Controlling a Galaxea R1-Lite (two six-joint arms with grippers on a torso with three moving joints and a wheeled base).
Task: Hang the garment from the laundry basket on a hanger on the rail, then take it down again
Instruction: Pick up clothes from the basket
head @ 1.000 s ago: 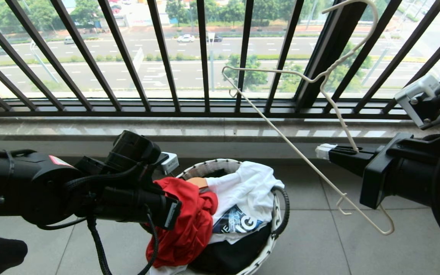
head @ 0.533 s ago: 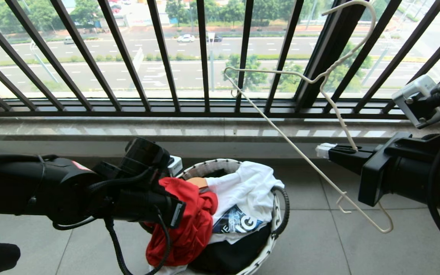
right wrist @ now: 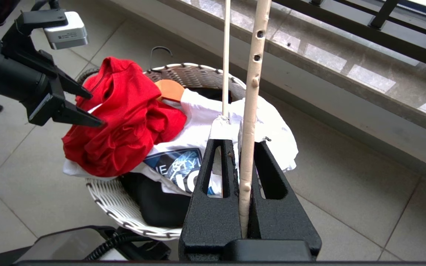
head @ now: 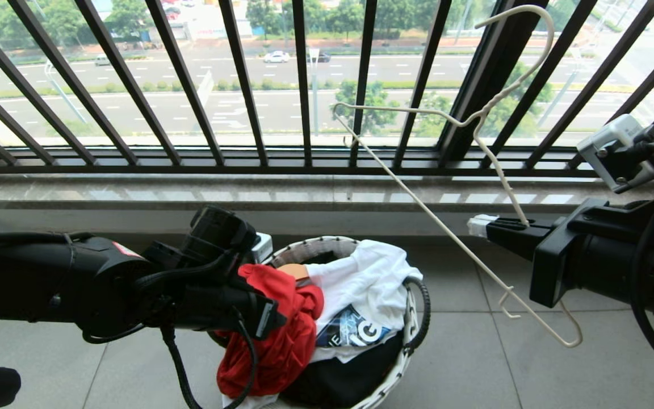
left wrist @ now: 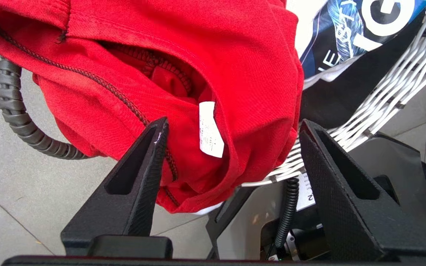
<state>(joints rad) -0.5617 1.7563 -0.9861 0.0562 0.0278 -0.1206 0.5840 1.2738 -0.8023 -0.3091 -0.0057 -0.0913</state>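
The balcony railing (head: 247, 85) fills the head view from nine to three o'clock, above a stone sill (head: 219, 196) and a tiled floor (head: 474, 369).

The laundry basket (head: 401, 369) stands on the tiles at six o'clock in the head view. It holds a white shirt (head: 372, 278), with a dark-blue print, and a black garment (head: 338, 380) beneath that.

The red T-shirt (head: 287, 335) lies heaped on the basket's nine o'clock side and spills over the rim there.

The left gripper (left wrist: 231, 129) sits at the hanging red cloth with its jaws spread. One finger (left wrist: 150, 162) lies against the fabric; the other stands clear beside the wicker. The cloth is not pinched.

The right gripper (right wrist: 240, 147) is at three o'clock in the head view, jaws pressed together on the hanger (head: 452, 238), pinching one sloping arm of it. The hanger is tilted, its hook (head: 531, 45) toward one o'clock, its lower corner near the floor at four o'clock.
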